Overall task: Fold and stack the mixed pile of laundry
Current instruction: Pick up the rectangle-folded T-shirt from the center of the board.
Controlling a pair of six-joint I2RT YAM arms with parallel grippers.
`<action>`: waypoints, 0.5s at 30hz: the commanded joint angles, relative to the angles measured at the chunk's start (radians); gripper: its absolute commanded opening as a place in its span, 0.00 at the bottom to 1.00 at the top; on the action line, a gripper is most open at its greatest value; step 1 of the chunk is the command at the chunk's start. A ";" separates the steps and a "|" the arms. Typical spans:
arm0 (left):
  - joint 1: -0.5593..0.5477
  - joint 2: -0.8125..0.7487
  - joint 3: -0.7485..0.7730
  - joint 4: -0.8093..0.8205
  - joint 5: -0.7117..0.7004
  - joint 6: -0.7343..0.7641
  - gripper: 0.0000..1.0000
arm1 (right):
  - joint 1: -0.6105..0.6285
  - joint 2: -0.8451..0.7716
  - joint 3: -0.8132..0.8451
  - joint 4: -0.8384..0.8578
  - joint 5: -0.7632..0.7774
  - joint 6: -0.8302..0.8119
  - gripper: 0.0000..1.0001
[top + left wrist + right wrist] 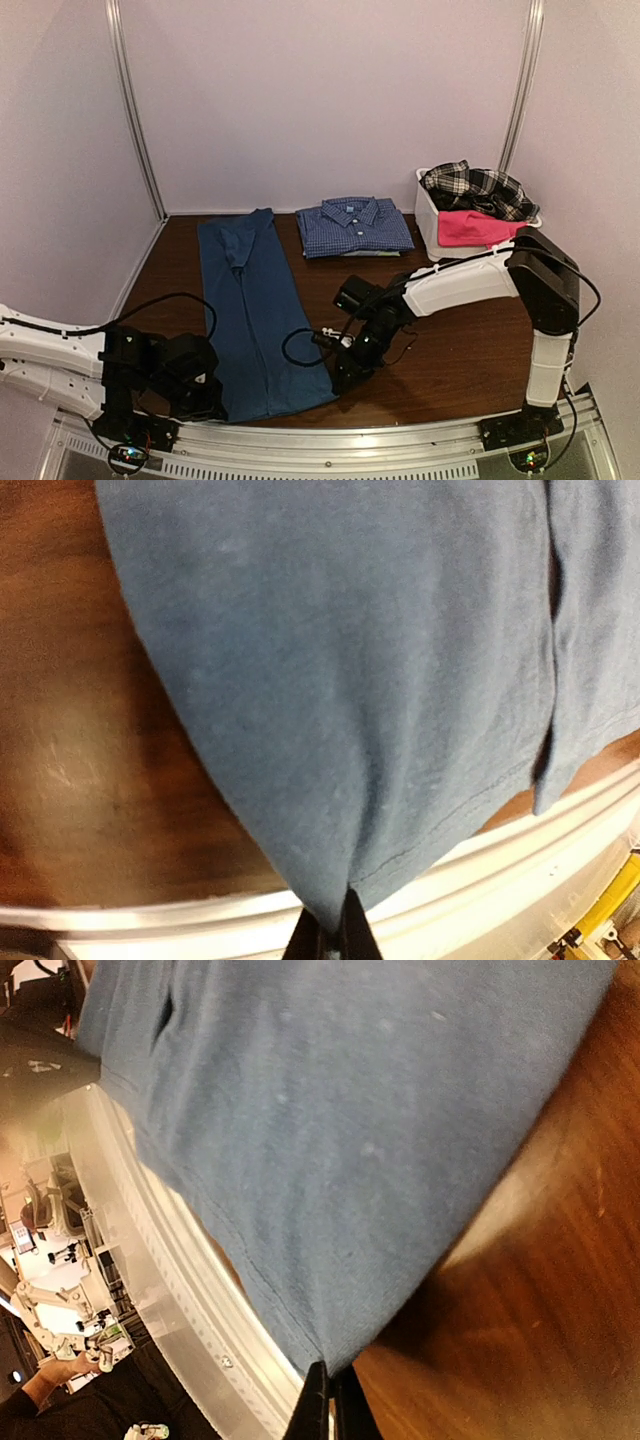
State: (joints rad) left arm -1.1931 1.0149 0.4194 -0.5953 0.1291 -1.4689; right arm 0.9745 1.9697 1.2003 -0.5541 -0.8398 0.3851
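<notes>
Dark blue T-shirt [250, 310] laid out as a long narrow strip on the surface [450, 350], collar far, hem near. Left gripper [332, 925] clamped tight on the near-left hem corner, right gripper [327, 1390] clamped on the near-right corner. Plaid shirt [480, 187] and pink piece [470, 228] sit in the white bin [428, 225], far right. Folded blue checked shirt [355, 227] beside the bin.

Bare table [460, 350] right of blue T-shirt [250, 310]; folded shirt [355, 228], white bin [428, 225] behind
</notes>
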 commanded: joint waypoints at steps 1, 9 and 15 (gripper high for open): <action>-0.037 -0.071 0.060 -0.080 -0.035 -0.086 0.00 | 0.015 -0.108 -0.005 -0.052 -0.038 -0.058 0.00; 0.106 -0.199 0.122 -0.144 -0.115 -0.005 0.00 | -0.034 -0.086 0.167 -0.073 -0.020 -0.062 0.00; 0.366 -0.041 0.245 -0.106 -0.048 0.266 0.00 | -0.115 0.031 0.366 -0.121 -0.019 -0.083 0.00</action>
State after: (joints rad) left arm -0.9512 0.8642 0.5613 -0.7284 0.0624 -1.4097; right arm 0.9115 1.9259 1.4544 -0.6346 -0.8600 0.3321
